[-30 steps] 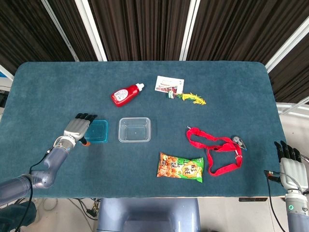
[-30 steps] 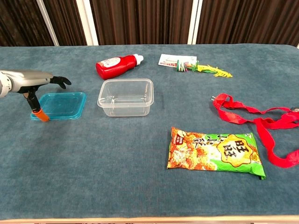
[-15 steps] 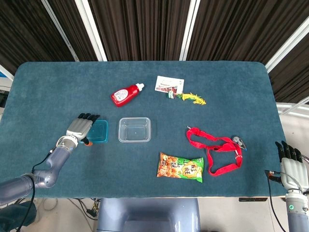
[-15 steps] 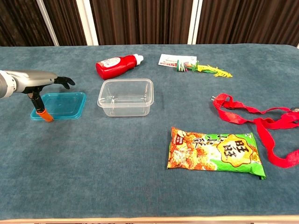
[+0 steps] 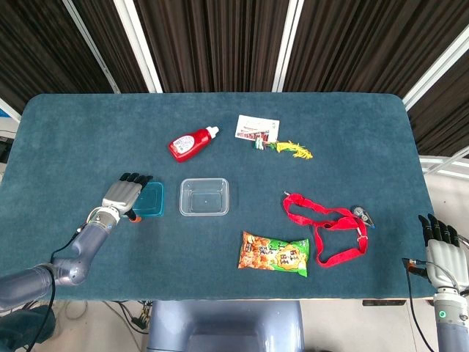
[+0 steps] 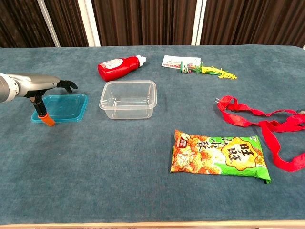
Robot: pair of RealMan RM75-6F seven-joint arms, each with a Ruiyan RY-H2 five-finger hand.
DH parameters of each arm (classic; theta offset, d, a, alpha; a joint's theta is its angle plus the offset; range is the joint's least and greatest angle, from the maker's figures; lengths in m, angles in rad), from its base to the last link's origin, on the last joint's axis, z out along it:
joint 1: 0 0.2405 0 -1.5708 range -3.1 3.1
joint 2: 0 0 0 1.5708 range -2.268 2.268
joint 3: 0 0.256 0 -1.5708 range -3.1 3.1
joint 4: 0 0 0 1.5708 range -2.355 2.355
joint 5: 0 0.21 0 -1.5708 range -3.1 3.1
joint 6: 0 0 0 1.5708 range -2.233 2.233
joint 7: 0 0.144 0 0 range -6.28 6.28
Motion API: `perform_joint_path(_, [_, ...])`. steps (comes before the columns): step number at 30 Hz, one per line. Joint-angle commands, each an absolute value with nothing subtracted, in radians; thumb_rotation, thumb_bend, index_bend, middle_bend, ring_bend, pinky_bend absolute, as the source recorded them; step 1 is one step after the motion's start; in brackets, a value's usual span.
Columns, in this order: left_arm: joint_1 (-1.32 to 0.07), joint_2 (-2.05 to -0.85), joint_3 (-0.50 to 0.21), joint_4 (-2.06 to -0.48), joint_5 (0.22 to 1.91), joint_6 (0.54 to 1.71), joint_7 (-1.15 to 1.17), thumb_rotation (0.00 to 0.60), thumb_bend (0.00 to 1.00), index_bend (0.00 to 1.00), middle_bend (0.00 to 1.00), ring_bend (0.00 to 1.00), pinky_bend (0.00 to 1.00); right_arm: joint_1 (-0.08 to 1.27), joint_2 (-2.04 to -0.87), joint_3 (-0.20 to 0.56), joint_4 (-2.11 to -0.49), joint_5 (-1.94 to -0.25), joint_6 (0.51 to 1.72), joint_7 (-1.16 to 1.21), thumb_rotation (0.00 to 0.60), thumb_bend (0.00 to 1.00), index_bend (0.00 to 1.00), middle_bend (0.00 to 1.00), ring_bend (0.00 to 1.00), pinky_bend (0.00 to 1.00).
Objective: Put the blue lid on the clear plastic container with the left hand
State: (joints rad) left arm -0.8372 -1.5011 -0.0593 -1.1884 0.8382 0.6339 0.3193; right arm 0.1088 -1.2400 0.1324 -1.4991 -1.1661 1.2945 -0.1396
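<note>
Chest view shows left hand (image 6: 40, 86) fingers spread above blue lid (image 6: 64, 107); only head view shows right hand (image 5: 442, 249), fingers straight.

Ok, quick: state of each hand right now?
Left hand: open, fingers spread over the blue lid, not gripping it.
Right hand: open, holding nothing.

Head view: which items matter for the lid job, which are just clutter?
Job:
blue lid
clear plastic container
left robot hand, over the lid

Clutter:
red sauce bottle
snack bag
red strap
card
yellow tassel
</note>
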Motion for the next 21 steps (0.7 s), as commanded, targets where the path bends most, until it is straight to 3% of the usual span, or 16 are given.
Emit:
perform_joint_path(1, [-0.839, -1.505, -0.058, -1.184, 0.836, 0.635, 0.323, 0.6, 0.01, 0.01, 0.11, 0.0, 0.03, 0.109, -1.24, 0.132, -1.498, -1.166, 1.294, -0.139, 0.6, 0.27, 0.04, 0.0, 0.0, 0.0])
perform_joint_path(10, [-0.844, -1.525, -0.05, -1.16, 0.823, 0.639, 0.342, 0.6, 0.01, 0.01, 0.14, 0.0, 0.03, 0.109, -1.24, 0.133, -1.499, -1.163, 1.294, -0.14, 0.6, 0.27, 0.04, 0.0, 0.0, 0.0])
perform_joint_path(21, [-0.842, -1.539, -0.051, -1.141, 0.826, 0.662, 0.354, 0.6, 0.07, 0.06, 0.31, 0.0, 0.03, 0.11, -1.242, 0.133, -1.498, -1.156, 1.286, -0.141, 0.6, 0.27, 0.04, 0.0, 0.0, 0.0])
